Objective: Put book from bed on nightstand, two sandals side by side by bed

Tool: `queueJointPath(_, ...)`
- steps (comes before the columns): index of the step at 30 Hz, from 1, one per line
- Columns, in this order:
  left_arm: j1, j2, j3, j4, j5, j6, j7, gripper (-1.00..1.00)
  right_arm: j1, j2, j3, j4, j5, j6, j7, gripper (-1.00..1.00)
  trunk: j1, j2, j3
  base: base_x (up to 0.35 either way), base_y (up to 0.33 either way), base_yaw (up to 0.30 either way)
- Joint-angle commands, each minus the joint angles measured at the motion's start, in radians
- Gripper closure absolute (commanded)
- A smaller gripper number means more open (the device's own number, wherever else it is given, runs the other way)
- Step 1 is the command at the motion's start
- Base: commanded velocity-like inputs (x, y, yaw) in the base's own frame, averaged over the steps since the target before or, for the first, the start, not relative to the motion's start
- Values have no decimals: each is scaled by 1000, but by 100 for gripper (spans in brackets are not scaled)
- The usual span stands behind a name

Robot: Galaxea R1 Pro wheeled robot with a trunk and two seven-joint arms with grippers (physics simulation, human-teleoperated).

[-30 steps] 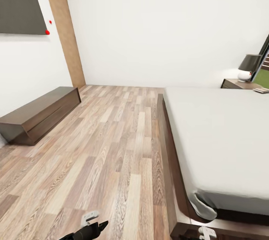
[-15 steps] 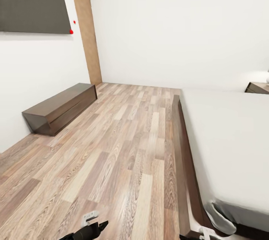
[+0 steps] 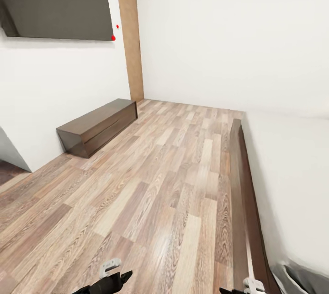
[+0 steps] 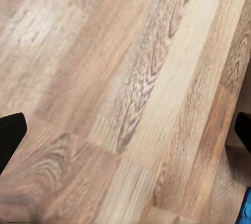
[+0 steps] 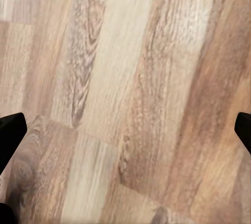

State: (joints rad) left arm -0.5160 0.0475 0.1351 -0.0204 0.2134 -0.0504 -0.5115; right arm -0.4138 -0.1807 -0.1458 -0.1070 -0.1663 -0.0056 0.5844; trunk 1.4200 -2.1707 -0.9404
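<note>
**Robot in the bedroom, both pincers empty above the floor**

I stand in the bedroom and see mostly the wood-plank floor point(image 3: 151, 184), which runs from the bottom of the frame up to the white wall. The bed point(image 3: 292, 175) lies along the right edge of the head view, with its dark frame beside the floor and the pale mattress above it. There is no book on the part of the mattress that I can see. At the middle left, the long low dark cabinet point(image 3: 98, 125) stands against the wall, and a dark screen point(image 3: 57, 1) hangs at the upper left.

The left pincer point(image 3: 112, 275) shows at the bottom edge of the head view, and the right pincer point(image 3: 249, 287) at the bottom right, close to the bed frame. In each wrist view the dark fingertips point(image 4: 10, 135) sit at opposite sides of the picture, so both pincers are spread wide and hold nothing. I think they are kept low and open because the robot is travelling.

One blue sliver point(image 4: 246, 208) shows at the lower right corner of the left wrist view; it may be a sandal, but I cannot tell.
</note>
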Motion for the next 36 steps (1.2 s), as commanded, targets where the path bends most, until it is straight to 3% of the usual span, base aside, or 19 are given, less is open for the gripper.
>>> queueJointPath(1, -1, 0, 8, 2, -2, -2, -4, -100, 0, 0, -3, 1, -4, -1, 5, -100, 0, 0, -1, 0, 0, 276)
queueJointPath(23, -1, 0, 8, 2, -2, -2, -4, -100, 0, 0, -3, 1, -4, -1, 5, -100, 0, 0, -10, 0, 0, 275)
queueJointPath(36, -1, 1, 9, 2, -2, -1, -4, -100, 0, 0, -3, 1, -4, -1, 5, -100, 0, 0, -11, 221, 0, 42)
